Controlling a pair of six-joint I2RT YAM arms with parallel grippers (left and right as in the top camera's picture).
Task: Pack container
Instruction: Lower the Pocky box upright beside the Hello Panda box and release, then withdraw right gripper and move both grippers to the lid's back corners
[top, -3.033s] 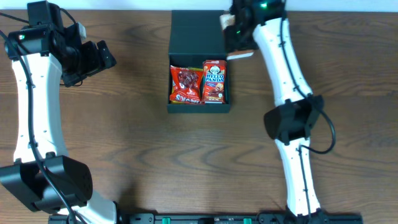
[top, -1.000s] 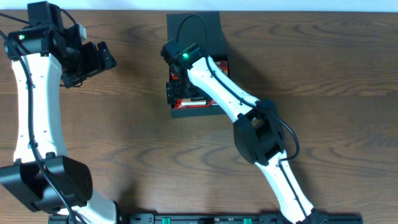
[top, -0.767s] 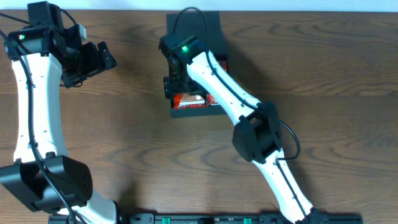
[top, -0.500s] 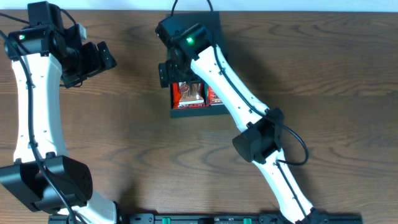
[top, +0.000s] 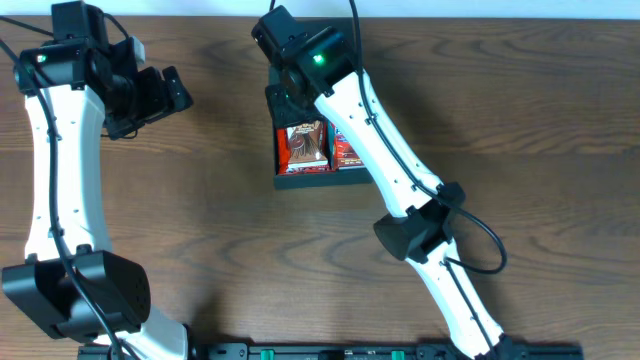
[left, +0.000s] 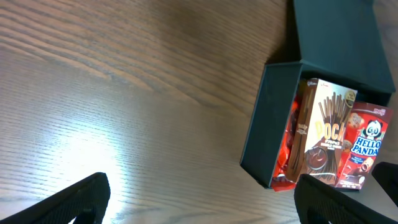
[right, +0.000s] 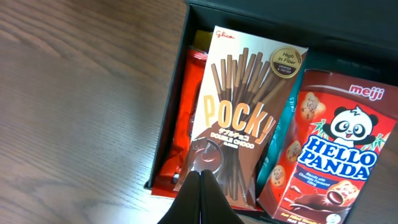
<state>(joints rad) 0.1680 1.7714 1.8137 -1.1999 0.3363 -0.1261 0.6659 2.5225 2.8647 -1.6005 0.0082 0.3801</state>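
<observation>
The container (top: 305, 181), a dark box with its flap lid (left: 339, 37) laid open at the far end, sits at the table's top middle. In it lie a Pocky box (right: 242, 112), a Hello Panda box (right: 329, 149), a red packet (right: 183, 124) and a teal packet (right: 283, 143). My right gripper (right: 200, 177) hangs above the Pocky box, shut, with nothing between its fingers; from overhead it (top: 288, 105) is over the container's far-left part. My left gripper (top: 165, 95) stands open and empty over bare wood to the left (left: 205, 205).
The right arm (top: 380, 150) runs diagonally over the container's right side and hides part of it from overhead. Brown wooden tabletop (top: 200, 230) surrounds the container on the left, front and right. The table's far edge (top: 500, 16) lies just behind the lid.
The right gripper has shut empty and drawn back toward the lid end, uncovering the Pocky box lying in the container. The left arm has hardly moved.
</observation>
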